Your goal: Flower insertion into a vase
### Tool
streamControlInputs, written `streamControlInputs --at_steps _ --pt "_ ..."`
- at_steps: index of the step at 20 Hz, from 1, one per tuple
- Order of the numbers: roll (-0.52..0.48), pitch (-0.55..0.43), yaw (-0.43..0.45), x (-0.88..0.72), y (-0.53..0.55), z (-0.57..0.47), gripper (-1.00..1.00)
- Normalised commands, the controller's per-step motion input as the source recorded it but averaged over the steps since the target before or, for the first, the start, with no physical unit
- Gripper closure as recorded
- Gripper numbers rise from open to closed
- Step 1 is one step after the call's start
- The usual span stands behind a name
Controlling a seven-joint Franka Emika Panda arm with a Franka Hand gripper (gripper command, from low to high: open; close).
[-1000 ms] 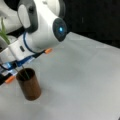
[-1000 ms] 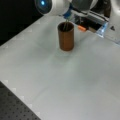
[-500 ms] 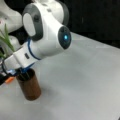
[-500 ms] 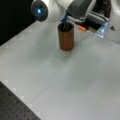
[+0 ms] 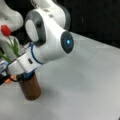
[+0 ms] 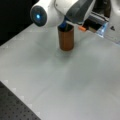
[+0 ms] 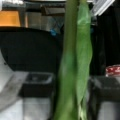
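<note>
A: Flower (image 5: pixel 10 41): a red tulip on a green stem with long leaves. In a front view it stands at the left edge, bloom near the top, stem running down behind the white arm (image 5: pixel 47 40) toward the vase.

B: Where is the vase?

A: The vase (image 5: pixel 30 87) is a plain dark-brown cylinder standing upright on the pale grey table (image 5: pixel 85 82). In both front views the arm's end sits directly over its mouth; in a front view the vase (image 6: pixel 66 39) is near the top centre, with the arm's grey-and-white end right above it.

B: And the gripper?

A: The gripper (image 5: pixel 21 75) is low, at the rim of the vase and partly hidden by the arm's own body. Its fingers are not clearly visible, so I cannot tell how wide they stand. The wrist view is filled by the green stem (image 7: pixel 71 62) and 1 leaf running top to bottom, very close to the camera, which suggests the gripper has the stem in its hold, though the contact itself is hidden.

B: How does the flower lie relative to the vase?

A: The stem's long axis is close to vertical, bloom up, lower end pointing toward the vase mouth below the gripper. Whether the tip is already inside is hidden. Only 1 arm is here.
</note>
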Motion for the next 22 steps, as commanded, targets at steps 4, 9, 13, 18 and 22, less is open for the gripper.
streamControlInputs --at_steps 4,9,13,18,22 --pt "0.062 0.048 -0.082 0.14 -0.04 0.17 -1.00" --pt "0.044 0.042 -0.068 0.13 0.01 0.18 -1.00" --pt "0.108 -0.110 -0.031 0.15 0.08 0.15 -1.00" --pt "0.240 -0.467 0.043 0.11 0.15 0.14 -1.00" --pt "0.244 -0.771 0.103 0.11 0.30 0.10 -1.00"
